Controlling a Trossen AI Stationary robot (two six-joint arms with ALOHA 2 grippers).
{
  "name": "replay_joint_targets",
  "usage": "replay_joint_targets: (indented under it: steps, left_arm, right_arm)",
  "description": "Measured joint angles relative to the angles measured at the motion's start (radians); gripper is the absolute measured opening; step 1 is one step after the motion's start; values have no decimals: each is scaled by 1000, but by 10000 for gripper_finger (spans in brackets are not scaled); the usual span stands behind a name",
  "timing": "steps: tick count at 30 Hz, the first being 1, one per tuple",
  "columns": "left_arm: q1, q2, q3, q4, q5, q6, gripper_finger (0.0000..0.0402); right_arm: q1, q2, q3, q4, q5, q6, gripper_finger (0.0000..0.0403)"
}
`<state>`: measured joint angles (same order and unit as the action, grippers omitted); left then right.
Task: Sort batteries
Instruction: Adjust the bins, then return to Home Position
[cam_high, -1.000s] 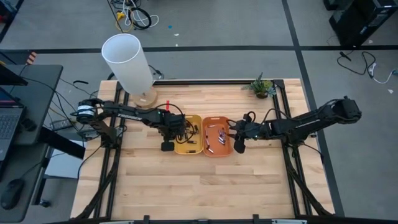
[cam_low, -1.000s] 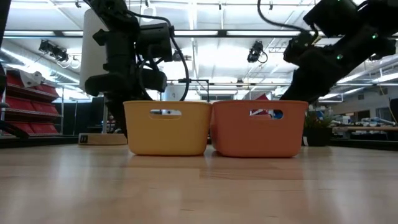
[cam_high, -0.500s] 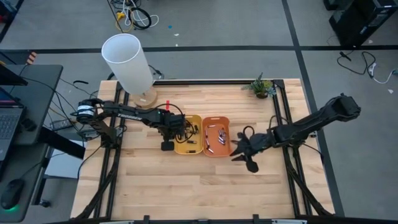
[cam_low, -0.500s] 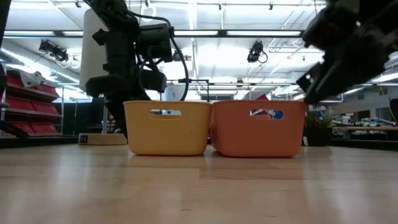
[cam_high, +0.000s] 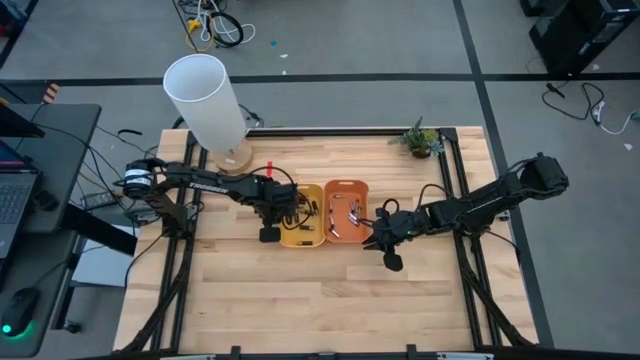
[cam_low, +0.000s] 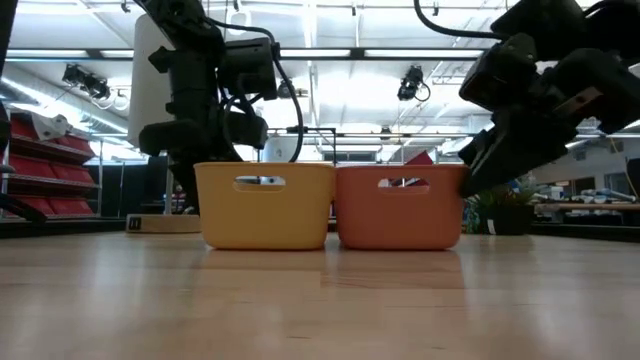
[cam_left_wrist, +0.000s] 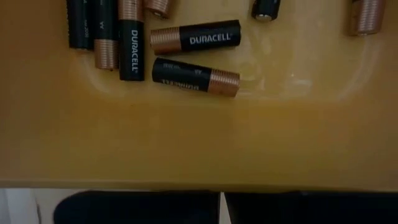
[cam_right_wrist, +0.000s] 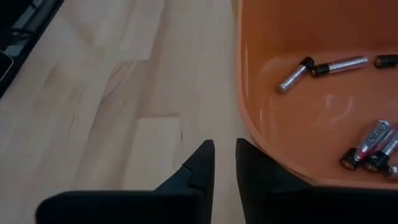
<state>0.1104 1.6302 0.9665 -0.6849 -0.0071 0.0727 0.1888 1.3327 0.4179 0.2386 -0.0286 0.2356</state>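
The yellow tray (cam_left_wrist: 199, 143) holds black batteries with copper-coloured ends (cam_left_wrist: 195, 75) and white lettering, while the orange tray (cam_right_wrist: 298, 118) beside it holds silvery batteries with dark ends (cam_right_wrist: 339, 65). Both trays sit on a pale, light-wood table (cam_high: 300, 290) with a black frame, and both arms are black, the right gripper (cam_right_wrist: 224, 163) showing dark fingers over the blond boards. At the back stands a white cylinder (cam_high: 205, 100) on a tan wooden base, and a small green plant (cam_high: 420, 138) sits in the far corner.
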Motion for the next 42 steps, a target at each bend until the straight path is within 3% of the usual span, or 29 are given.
replay_joint_targets:
  steps: [4, 8, 12, 21, 24, 30, 33, 42]
  left_arm:
    - [0, 0, 0, -8, -11, 3, 17]
    - [0, 0, 37, -113, -107, 9, 17]
    - [1, -19, 85, -218, -205, -5, 17]
    - [-2, -173, 180, -294, -263, -22, 17]
    - [-17, -264, 196, -224, -270, 11, 17]
    - [-61, -475, 155, -59, -270, 72, 17]
    - [-86, -569, 102, 10, -270, 79, 17]
    - [-128, -769, -120, 194, -255, 91, 17]
  right_arm:
    - [-1, -7, 0, -2, -71, 9, 54]
    - [-1, -53, 0, -4, -157, 33, 54]
    - [-1, -139, 0, -13, -197, 34, 53]
    - [20, -377, 0, -24, -226, -4, 47]
    - [20, -471, 0, -32, -165, -58, 35]
    - [20, -639, 0, -147, 87, -329, 3]
    - [20, -714, 0, -199, 163, -329, 2]
    - [20, -931, -1, -340, 227, -282, 1]
